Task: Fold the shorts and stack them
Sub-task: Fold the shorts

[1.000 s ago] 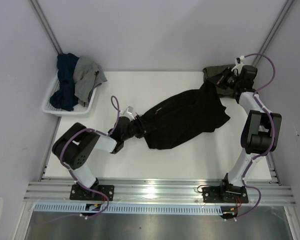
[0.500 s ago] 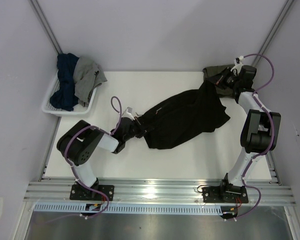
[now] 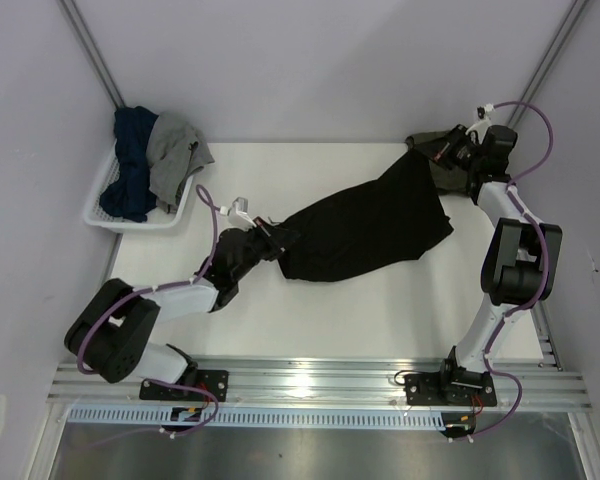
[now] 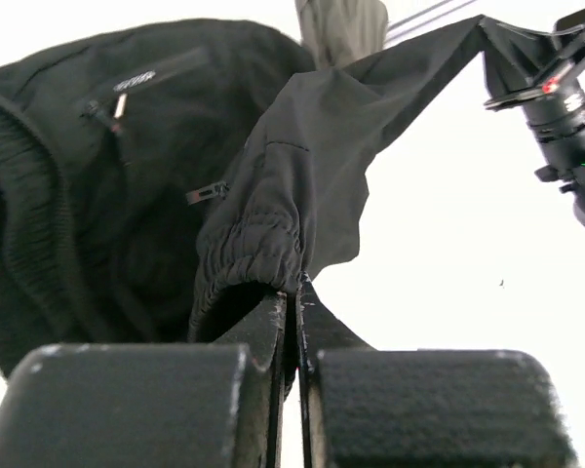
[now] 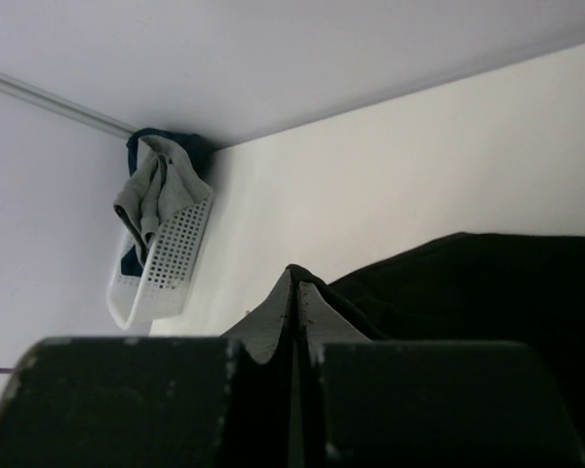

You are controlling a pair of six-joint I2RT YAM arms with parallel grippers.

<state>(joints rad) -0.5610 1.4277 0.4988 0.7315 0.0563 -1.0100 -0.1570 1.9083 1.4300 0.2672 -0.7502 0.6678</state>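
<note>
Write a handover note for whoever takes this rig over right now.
Tools: left tool shut on an elastic edge of the black shorts; right tool shut on their opposite end.
Things: black shorts stretched between both tools over the table; olive shorts folded at the far right corner beside the right tool.
Done: black pair gripped at both ends; nothing stacked.
Left: fold the black pair, stack it with the olive pair.

On table (image 3: 380, 300), shorts (image 3: 365, 225) across centre, second pair (image 3: 420, 147) far right, basket (image 3: 130, 227) far left.
</note>
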